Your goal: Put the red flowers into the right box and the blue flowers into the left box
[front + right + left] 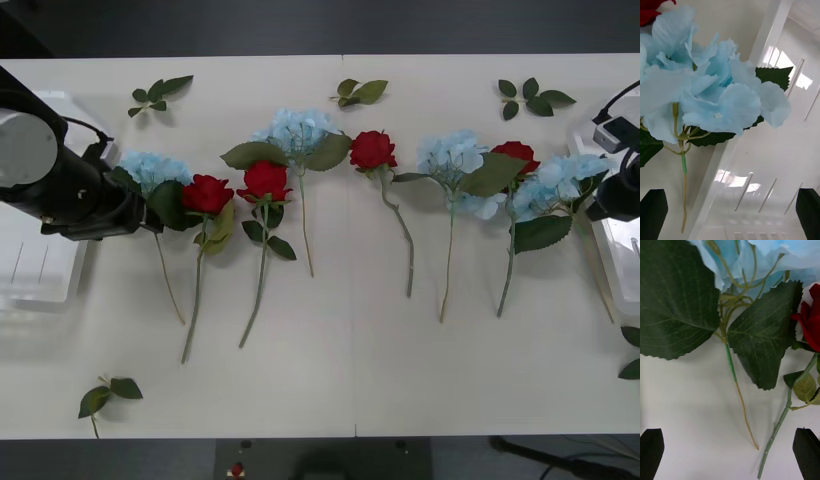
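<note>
Left hand [730, 453]: black fingers spread wide apart at both corners of the left wrist view, gripping nothing. It hovers above the thin green-and-tan stem of the leftmost blue flower [152, 168], a fluffy pale sky-blue artificial hydrangea with broad dark serrated leaves. The stem [738, 390] lies flat on the counter [340, 380], between the two fingers but not touched by either. Just beside it lies a red flower [207, 193], a deep-red artificial rose on a long green stem. In the front view, the left arm reaches in from the left edge, above the left box [40, 275], a shallow white plastic tray with a raised rim.

Right hand [730, 213]: black fingers equally wide apart, nothing between them. It hangs over the rim of the right box [763, 157], a shallow white ribbed plastic tray at the counter's right edge. The rightmost blue flower [711, 90] lies next to that rim, one leaf overlapping it.

Between the two arms, the remaining red flowers and blue flowers lie in a row across the counter, blooms toward the far side. Loose green leaf sprigs [157, 94] lie scattered near the counter's edges.
</note>
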{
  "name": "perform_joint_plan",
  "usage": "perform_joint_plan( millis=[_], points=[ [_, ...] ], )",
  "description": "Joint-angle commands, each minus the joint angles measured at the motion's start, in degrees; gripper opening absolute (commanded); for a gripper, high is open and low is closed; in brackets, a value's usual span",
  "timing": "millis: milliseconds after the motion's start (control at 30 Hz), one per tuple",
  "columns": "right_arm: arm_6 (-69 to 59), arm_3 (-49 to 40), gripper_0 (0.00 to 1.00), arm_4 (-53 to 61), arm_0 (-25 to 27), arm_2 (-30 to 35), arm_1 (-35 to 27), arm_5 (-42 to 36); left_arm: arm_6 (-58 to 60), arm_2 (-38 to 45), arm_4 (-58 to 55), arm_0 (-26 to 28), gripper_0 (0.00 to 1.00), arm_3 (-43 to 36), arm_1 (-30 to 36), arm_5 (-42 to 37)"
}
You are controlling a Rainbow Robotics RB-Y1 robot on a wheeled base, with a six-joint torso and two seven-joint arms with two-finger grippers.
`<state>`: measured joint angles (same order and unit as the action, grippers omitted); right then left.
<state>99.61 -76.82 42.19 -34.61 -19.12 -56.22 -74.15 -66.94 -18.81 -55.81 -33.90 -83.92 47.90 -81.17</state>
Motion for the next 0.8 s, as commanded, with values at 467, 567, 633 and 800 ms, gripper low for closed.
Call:
perform_joint_plan(
  millis=[467, 567, 633, 800],
  points=[
    [3.05, 4.14, 1.0, 2.55, -0.81, -2.67, 0.23, 4.45, 2.35, -0.08, 13.8, 0.15, 1.0, 5.17, -7.38, 2.69],
    [3.4, 4.14, 1.0, 2.46, -0.81, -3.46, 0.85, 4.89, 2.17, -0.17, 14.5, 0.15, 1.0, 5.87, -8.0, 2.69],
    [3.66, 4.14, 1.0, 2.28, -0.72, -3.64, 1.55, 5.15, 2.08, -0.17, 14.94, 0.15, 1.0, 6.48, -8.26, 2.69],
    [4.02, 4.23, 1.0, 0.88, -0.81, -4.34, 3.4, 5.15, 2.08, -0.26, 16.43, 0.15, 1.0, 7.1, -9.14, 2.86]
  ],
)
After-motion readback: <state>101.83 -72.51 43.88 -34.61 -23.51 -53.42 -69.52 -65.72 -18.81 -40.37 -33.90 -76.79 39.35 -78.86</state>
